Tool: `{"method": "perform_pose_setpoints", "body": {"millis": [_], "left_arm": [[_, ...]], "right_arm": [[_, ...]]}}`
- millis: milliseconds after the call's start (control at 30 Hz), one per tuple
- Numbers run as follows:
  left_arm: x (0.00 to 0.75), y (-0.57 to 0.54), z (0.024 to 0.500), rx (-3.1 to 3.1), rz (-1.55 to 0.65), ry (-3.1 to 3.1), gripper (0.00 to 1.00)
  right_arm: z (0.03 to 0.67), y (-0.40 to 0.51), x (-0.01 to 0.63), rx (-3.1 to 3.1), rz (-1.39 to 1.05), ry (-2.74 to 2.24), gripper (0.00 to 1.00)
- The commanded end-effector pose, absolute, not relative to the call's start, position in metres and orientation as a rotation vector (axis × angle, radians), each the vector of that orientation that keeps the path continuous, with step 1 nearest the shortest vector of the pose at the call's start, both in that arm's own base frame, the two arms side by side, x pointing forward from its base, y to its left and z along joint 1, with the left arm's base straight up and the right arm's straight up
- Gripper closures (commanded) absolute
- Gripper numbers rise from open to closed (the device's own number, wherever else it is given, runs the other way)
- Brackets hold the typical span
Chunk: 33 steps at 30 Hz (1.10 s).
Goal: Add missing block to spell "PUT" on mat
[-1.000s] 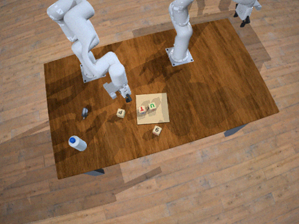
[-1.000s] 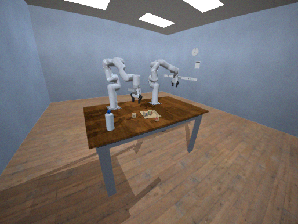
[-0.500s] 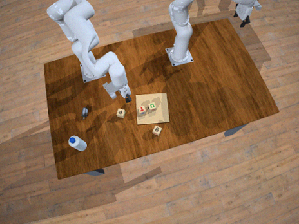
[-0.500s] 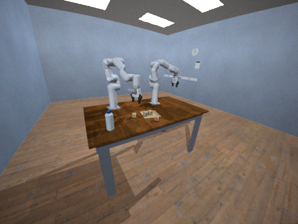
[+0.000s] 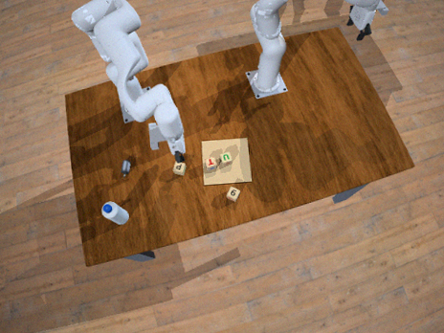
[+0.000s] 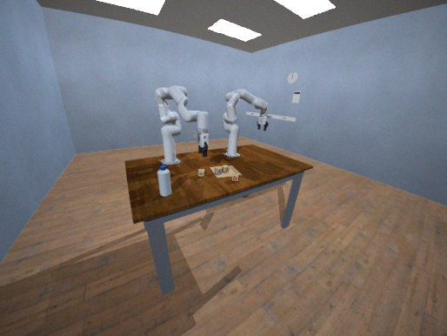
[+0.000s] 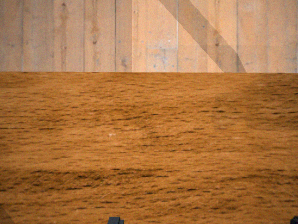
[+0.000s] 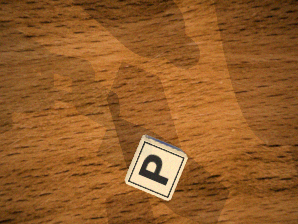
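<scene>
The P block (image 5: 179, 168) (image 6: 201, 172) (image 8: 156, 169) lies letter up on the table beside the mat (image 5: 213, 178) (image 6: 230, 175), its letter turned askew in the right wrist view. On the mat, a red T block (image 5: 210, 163) and a green U block (image 5: 226, 158) stand close together with a small gap, both upside down in the top view. My right gripper (image 5: 179, 156) (image 6: 203, 152) is open and empty above the table, close to the P block in the top view; its fingers are outside the right wrist view. My left gripper (image 5: 357, 29) (image 6: 263, 126) (image 7: 205, 220) is open and empty, high beyond the table's edge.
Another block (image 5: 233, 193) (image 6: 235, 178), marked like a 9 or 6, lies just off the mat. A white bottle with a blue cap (image 5: 115, 213) (image 6: 164, 182) stands near a table corner. A small grey object (image 5: 126, 167) lies between the bottle and the right arm's base.
</scene>
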<state>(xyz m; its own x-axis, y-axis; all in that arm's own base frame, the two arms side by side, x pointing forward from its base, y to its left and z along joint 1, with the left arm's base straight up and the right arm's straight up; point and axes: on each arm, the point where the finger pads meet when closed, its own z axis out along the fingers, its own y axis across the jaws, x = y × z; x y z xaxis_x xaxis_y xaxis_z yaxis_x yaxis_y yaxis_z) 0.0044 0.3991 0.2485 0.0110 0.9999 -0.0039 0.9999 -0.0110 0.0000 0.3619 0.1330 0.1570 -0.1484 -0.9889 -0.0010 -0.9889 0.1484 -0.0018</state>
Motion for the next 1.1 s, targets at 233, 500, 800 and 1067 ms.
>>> {"method": "perform_pose_setpoints", "body": {"millis": [233,500,800,1067], "left_arm": [[0.004,0.4,0.25,2.234,0.0,2.209,0.0],[0.004,0.4,0.25,2.234,0.0,2.209,0.0],[0.004,0.4,0.25,2.234,0.0,2.209,0.0],[0.004,0.4,0.25,2.234,0.0,2.209,0.0]], "right_arm": [[0.161,0.108,0.385,-1.537,0.0,2.74,0.0],[0.161,0.108,0.385,-1.537,0.0,2.74,0.0],[0.161,0.108,0.385,-1.537,0.0,2.74,0.0],[0.124,0.109,0.385,-1.537,0.0,2.74,0.0]]}}
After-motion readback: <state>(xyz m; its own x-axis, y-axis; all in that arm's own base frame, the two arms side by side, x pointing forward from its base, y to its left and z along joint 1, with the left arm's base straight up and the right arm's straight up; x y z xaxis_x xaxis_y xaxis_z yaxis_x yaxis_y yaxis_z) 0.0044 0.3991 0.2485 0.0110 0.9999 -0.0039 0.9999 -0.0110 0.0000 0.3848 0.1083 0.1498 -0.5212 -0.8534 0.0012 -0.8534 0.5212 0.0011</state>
